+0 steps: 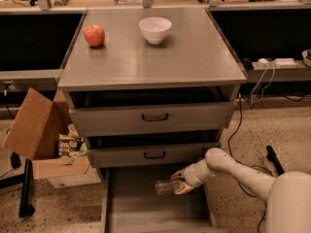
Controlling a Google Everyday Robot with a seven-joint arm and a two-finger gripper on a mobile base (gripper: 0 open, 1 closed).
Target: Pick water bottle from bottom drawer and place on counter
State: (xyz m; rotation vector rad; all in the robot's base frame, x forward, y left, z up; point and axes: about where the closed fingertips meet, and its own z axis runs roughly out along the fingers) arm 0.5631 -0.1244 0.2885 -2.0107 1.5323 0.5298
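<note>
The gripper point(176, 184) is low in the view, at about 6 o'clock from the middle of the picture, just under the front of the lower handled drawer point(154, 154). Its two tan fingers point(182, 190) are closed on the right end of the water bottle point(164, 187), one above and one below it, so the opening is only as wide as the bottle. The bottle lies almost horizontal and points to 9 o'clock from the gripper. It is over the floor of the bottom drawer point(141, 208), which is pulled out toward the camera. I cannot tell if the bottle touches the floor or hangs just above it. The white arm point(233, 168) comes in from the 4 o'clock corner of the picture and reaches to the left. The counter point(160, 57) is at 12 o'clock from the gripper, well apart from it. On the counter, a red apple point(94, 35) stands at about 10 o'clock from its centre and a white bowl point(155, 29) at about 12 o'clock, the two near each other but not touching. The upper handled drawer point(154, 117) stands slightly open. At 9 o'clock from the cabinet, an open cardboard box point(34, 130) rests on the floor.
</note>
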